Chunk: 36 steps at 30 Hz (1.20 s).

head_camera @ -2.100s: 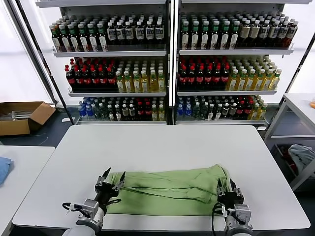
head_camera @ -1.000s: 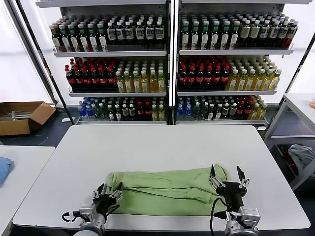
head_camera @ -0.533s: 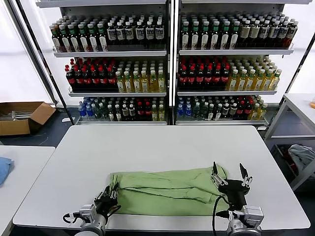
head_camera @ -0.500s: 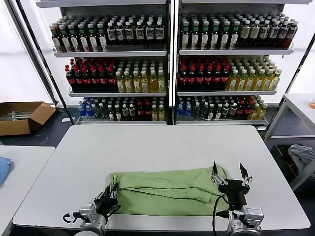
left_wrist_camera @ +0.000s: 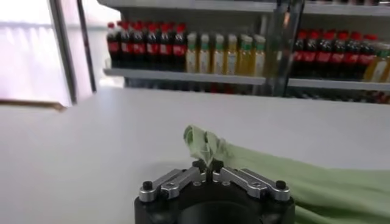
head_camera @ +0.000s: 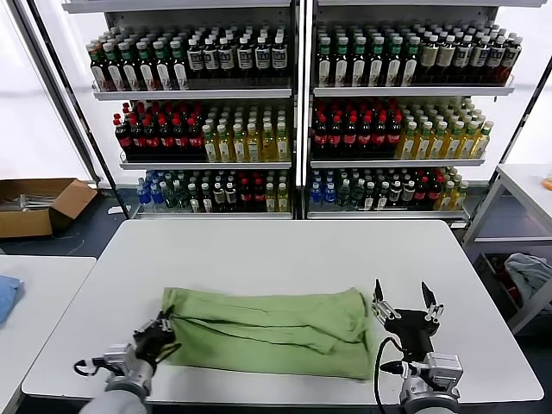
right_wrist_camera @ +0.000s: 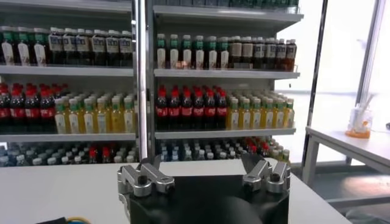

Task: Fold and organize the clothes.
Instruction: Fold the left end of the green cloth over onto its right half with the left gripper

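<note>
Across the lower middle of the frame the light green shirt [head_camera: 267, 332] lies folded lengthwise on the white table [head_camera: 285, 254] (left gripper [head_camera: 158, 332] pinching its left corner), while the right gripper [head_camera: 405, 304] stands spread wide beside its right end.

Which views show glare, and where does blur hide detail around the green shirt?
Head view: the window behind the shelves is washed out; the light green cotton shirt and white table are evenly lit. Left wrist view: shelved bottles look soft, window glares. Right wrist view: bright glare beside the open right gripper.
</note>
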{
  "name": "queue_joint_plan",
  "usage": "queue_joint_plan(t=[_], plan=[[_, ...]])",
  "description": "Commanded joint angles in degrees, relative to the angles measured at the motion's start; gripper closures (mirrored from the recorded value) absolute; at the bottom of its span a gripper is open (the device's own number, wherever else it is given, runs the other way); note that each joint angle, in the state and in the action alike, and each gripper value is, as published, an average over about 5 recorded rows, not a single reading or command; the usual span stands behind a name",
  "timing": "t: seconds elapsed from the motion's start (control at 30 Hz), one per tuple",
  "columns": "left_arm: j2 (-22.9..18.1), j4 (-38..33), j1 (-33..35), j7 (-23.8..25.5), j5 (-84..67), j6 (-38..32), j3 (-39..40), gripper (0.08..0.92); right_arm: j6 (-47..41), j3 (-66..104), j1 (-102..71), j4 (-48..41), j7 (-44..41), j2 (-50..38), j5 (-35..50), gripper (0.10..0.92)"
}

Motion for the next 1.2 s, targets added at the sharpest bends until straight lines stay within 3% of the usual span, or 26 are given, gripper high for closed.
queue_joint_plan(t=[0.03, 0.17, 0.27, 0.83, 1.2], plan=[[24.08, 9.85, -0.75, 4.90, -4.80, -2.36, -22.56, 0.902, -0.28, -0.05, 1.52, -1.70, 0.13, 0.17, 0.10, 0.203], [30.05, 14.01, -1.33, 4.97, -7.56, -2.45, -26.29, 0.902, -0.14, -0.70, 1.93, -2.78, 0.36, 0.97, -0.08, 0.203], [30.04, 12.25, -1.62, 4.80, -7.54, -2.28, -25.66, 0.902, -0.08, -1.12, 2.11, -3.25, 0.53, 1.55, -0.31, 0.203], [6.45, -6.05, -0.86, 1.63, 0.24, 1.20, 1.73, 0.902, 0.84, 1.15, -1.26, -2.64, 0.75, 2.59, -1.03, 0.203], [4.71, -10.08, -1.40, -0.83, 2.25, 4.82, 7.90, 0.902, 1.71, 1.25, -3.81, -1.82, 0.80, 2.82, -1.06, 0.203]])
